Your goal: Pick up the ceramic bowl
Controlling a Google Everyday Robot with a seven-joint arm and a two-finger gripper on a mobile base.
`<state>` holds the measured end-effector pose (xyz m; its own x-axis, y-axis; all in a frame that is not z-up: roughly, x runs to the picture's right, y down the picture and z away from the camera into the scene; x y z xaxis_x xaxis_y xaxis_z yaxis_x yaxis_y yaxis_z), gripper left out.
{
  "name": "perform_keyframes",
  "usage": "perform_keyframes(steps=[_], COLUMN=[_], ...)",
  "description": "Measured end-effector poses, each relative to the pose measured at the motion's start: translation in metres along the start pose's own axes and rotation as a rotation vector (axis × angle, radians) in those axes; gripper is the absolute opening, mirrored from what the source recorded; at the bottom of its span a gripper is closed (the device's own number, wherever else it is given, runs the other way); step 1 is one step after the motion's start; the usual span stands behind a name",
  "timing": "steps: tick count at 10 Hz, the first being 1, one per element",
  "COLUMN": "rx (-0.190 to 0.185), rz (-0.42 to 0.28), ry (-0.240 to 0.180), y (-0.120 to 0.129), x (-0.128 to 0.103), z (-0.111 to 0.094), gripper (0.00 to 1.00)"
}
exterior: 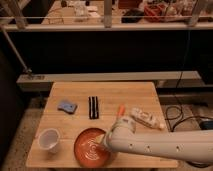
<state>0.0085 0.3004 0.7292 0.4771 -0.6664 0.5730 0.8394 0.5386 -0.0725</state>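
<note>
The wooden tabletop (131, 94) fills the lower half of the view, pale and plank-grained, standing on a speckled floor (20, 131). Behind it a grey ledge (100, 77) runs from side to side under a dark recess, and black cables (175, 114) loop on the floor to the right.

The robot's white arm (162, 146) reaches in from the right edge, lying low across the front right part of the tabletop. Its tool (104, 145) is at the right-hand rim of the ceramic bowl (89, 150), down at rim level and overlapping the dish's inner side. The end of the arm hides it, so I cannot tell whether the tool is open, closed or gripping the rim.

The ceramic bowl sits flat on the tabletop near the front edge, left of centre. It is orange-red, wide and shallow, with faint white rings in its middle.

A white cup (49, 140) stands upright just left of the bowl, apart from it. A white packet (146, 118) lies tilted near the right edge, above the arm; any print on it is too blurred to read. A blue-grey sponge (66, 106) lies toward the left. Two black strips (93, 107) lie side by side at mid-table. A small orange item (120, 111) lies between the strips and the packet.
</note>
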Motion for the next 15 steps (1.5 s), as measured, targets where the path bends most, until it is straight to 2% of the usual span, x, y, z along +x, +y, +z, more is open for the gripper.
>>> perform_keyframes(steps=[2,5,7,8,15], rx=[-0.002,-0.007,-0.015,-0.020,-0.049], rz=[0.004,-0.007,-0.018,-0.022,-0.035], ry=[-0.006,-0.007,-0.003,-0.002,-0.003], y=[0.004,0.004,0.000,-0.003,-0.007], x=[-0.001,-0.001,0.000,0.000,0.000], z=[0.003,0.004,-0.012,-0.024,-0.042], gripper=[0.38,0.30,0.11,0.04,0.03])
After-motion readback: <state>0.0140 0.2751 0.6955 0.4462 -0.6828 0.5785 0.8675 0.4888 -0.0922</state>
